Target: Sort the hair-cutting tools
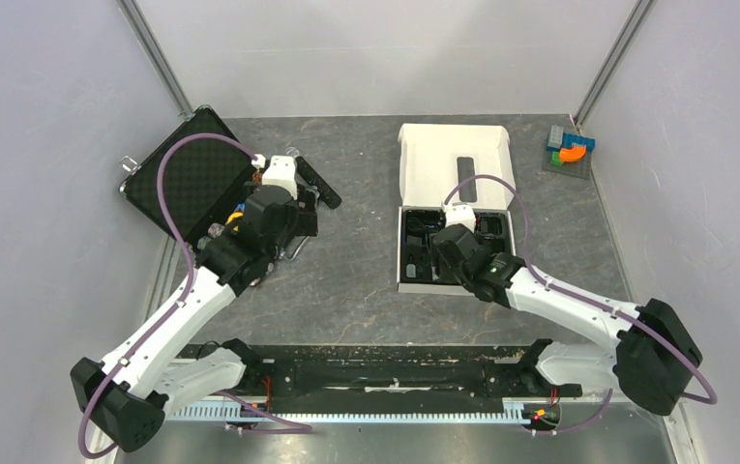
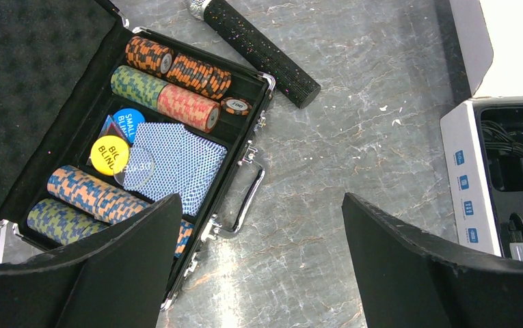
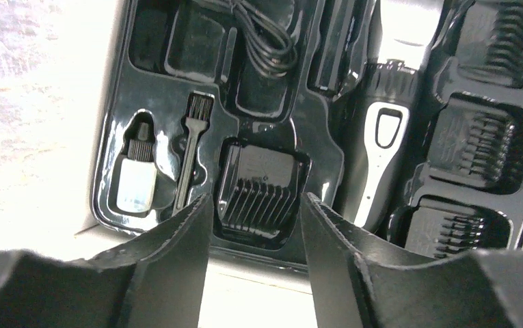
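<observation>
Right gripper [image 3: 255,203] hangs over the black tray [image 3: 313,137] inside the white box [image 1: 455,159], centre-right of the top view. Jaws partly spread, framing one comb attachment [image 3: 262,184] at lower centre of the right wrist view. That comb sits in its own recess and nothing is clamped between the fingers. Hair clipper [image 3: 381,137] lies in its slot just right of that comb. Three more combs [image 3: 477,143] sit in recesses stacked along the right edge. Brush [image 3: 190,150], small bottle [image 3: 137,181] and cable [image 3: 265,41] fill the left and top pockets.

Left gripper [image 2: 262,199] is spread wide and empty, above bare table just beside the open poker case [image 2: 39,82], with the microphone [image 2: 258,48] at top centre. It plays no part here.

Step, as I judge it: working the centre comb at its slot; picking or just placed, cannot tell. Every visible comb recess is filled, so sorting looks nearly done. Next: if picking, lower straight and close on the comb's side walls. If placed, lift clear without snagging the tray lip.
</observation>
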Tool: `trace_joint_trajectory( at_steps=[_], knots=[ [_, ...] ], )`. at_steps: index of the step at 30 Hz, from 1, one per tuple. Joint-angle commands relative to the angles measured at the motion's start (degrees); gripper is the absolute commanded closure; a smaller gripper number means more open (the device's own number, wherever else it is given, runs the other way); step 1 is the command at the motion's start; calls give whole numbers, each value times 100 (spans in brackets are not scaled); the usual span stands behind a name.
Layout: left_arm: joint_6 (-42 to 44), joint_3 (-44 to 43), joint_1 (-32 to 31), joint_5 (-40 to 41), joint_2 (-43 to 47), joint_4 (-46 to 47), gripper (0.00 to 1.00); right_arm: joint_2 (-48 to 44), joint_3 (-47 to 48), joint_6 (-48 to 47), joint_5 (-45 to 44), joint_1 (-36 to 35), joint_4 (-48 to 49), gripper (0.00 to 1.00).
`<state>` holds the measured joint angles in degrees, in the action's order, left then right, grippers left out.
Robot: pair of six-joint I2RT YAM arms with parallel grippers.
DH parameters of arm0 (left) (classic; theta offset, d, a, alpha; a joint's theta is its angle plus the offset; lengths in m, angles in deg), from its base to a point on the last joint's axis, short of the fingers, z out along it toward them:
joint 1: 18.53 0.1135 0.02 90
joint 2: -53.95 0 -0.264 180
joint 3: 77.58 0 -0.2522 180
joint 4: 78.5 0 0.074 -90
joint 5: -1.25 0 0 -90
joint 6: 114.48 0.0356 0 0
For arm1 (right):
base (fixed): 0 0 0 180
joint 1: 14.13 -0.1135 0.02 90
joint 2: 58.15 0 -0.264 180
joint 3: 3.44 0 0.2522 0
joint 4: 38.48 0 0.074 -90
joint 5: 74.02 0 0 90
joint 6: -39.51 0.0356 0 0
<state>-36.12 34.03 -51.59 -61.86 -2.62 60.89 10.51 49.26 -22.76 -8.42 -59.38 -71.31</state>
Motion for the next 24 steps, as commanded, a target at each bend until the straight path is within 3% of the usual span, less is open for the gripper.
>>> trace_joint_trajectory(
  at_steps=[1,10,24],
  knots=[
    [323,32,44,80,1,259,7,-6,395,-396,18,169,25,50],
    [347,49,45,114,16,259,7,600,619,-706,483,346,238,70],
    [381,66,46,167,45,243,6,1349,553,-824,928,404,112,78]
  ],
)
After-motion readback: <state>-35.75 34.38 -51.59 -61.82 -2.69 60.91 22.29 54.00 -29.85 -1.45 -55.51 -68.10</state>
